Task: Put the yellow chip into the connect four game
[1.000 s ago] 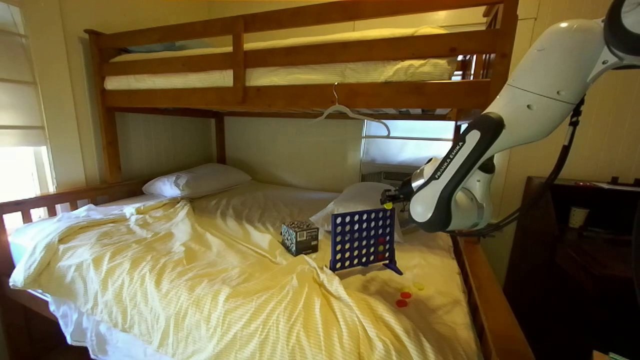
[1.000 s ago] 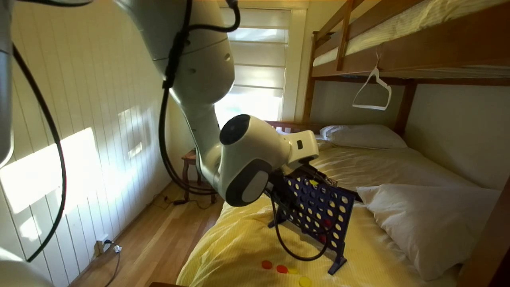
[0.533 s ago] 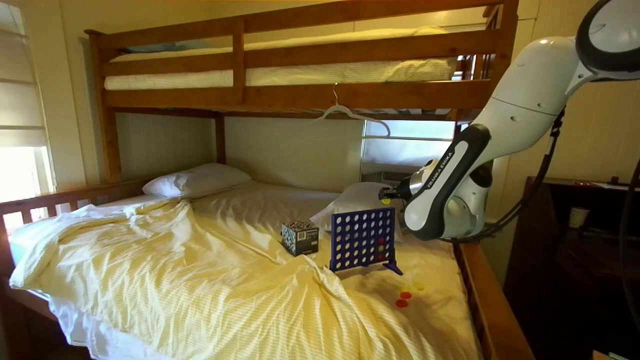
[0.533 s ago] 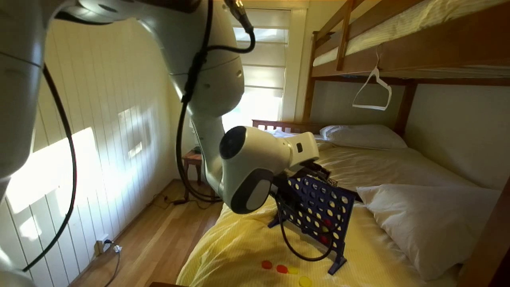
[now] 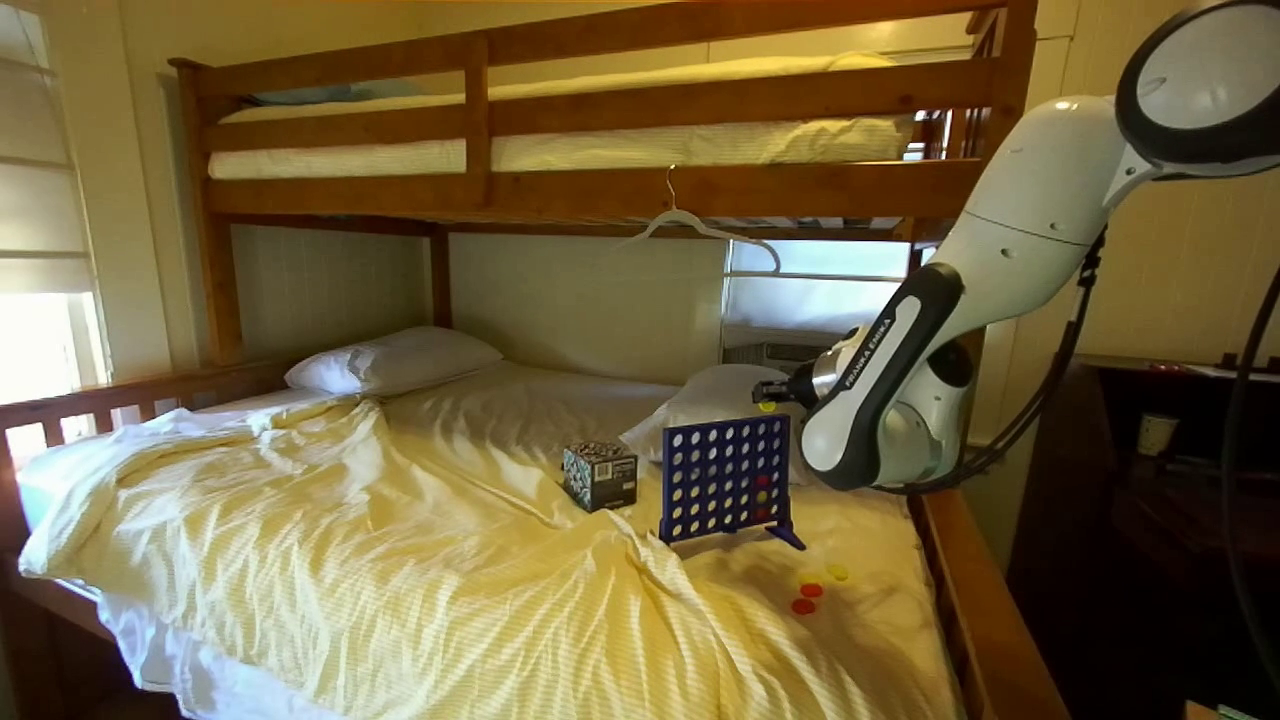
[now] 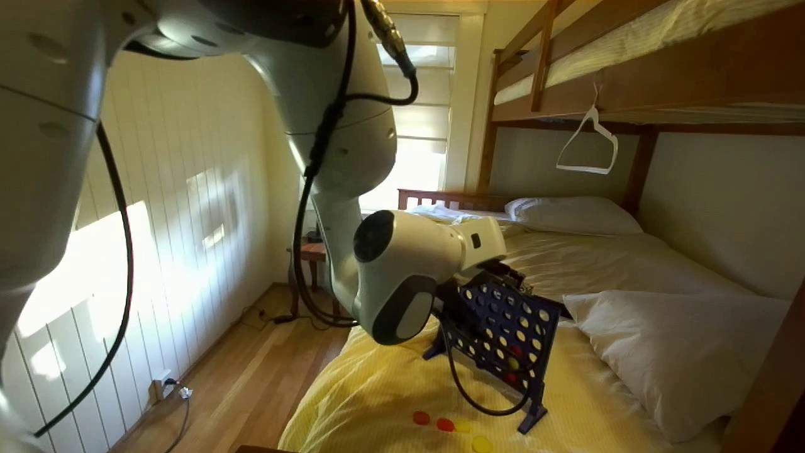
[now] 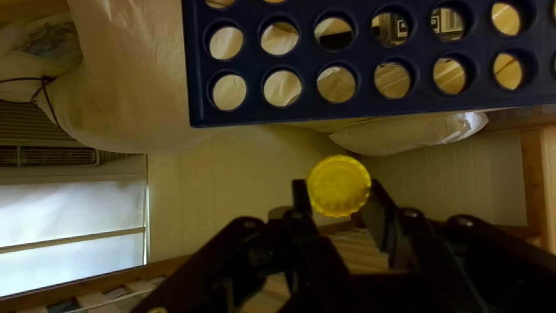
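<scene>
Jaws of my gripper [image 7: 338,189], one pair: closed on the yellow chip [image 7: 339,186], a finger [image 7: 300,193] against either edge of its rim, the flat face showing full in the wrist view.

Connect four game [image 5: 725,478], one, dark blue, upright on the bedding [image 5: 450,590]. Contents seen: three chips [image 5: 762,497] stacked in a column near one end, red, yellow, red.

Spare chips [image 6: 445,425], four, lying on the bedding near the game: two red, two yellow.

Position: in an exterior view the chip I hold shows just above the top edge, apart from it, towards the end with the stack. Whether it is directly over the slots I cannot tell.

Step in hand, as I judge it: lining up over the game; insertion not yet done.

Next move calls for: settling the column, bringing the chip's plane square with the slot line, lowering until the edge enters, only then letting go.
</scene>
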You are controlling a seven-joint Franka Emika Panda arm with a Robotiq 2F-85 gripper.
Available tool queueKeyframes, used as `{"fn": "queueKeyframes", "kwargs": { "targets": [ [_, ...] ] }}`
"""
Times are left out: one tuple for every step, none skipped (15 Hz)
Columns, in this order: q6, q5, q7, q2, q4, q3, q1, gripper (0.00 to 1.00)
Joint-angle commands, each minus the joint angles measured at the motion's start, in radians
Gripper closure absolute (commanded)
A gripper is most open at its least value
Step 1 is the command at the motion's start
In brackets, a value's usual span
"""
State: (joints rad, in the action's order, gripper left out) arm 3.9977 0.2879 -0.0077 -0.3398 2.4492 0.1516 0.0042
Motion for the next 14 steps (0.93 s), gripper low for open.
{"fn": "queueKeyframes", "kwargs": {
  "targets": [
    [0.013, -0.037, -0.002, -0.029, -0.033, -0.018, -0.024, 0.90],
    [0.011, -0.047, 0.000, -0.031, -0.035, -0.019, -0.026, 0.90],
    [0.010, -0.054, 0.001, -0.034, -0.038, -0.020, -0.028, 0.90],
    [0.011, -0.056, 0.000, -0.040, -0.044, -0.021, -0.028, 0.90],
    [0.012, -0.060, -0.001, -0.046, -0.051, -0.021, -0.029, 0.90],
    [0.014, -0.063, -0.002, -0.052, -0.056, -0.022, -0.029, 0.90],
    [0.014, -0.066, -0.002, -0.056, -0.060, -0.022, -0.030, 0.90],
    [0.013, -0.071, -0.002, -0.059, -0.064, -0.023, -0.031, 0.90],
    [0.013, -0.071, -0.005, -0.063, -0.068, -0.023, -0.031, 0.90],
    [0.011, -0.076, -0.005, -0.067, -0.071, -0.024, -0.032, 0.90],
    [0.007, -0.080, -0.006, -0.071, -0.076, -0.024, -0.033, 0.90],
    [0.006, -0.082, -0.008, -0.075, -0.080, -0.024, -0.033, 0.90],
    [-0.002, -0.090, -0.008, -0.074, -0.080, -0.026, -0.033, 0.90],
    [-0.001, -0.089, -0.011, -0.077, -0.083, -0.026, -0.031, 0.90]
  ]
}}
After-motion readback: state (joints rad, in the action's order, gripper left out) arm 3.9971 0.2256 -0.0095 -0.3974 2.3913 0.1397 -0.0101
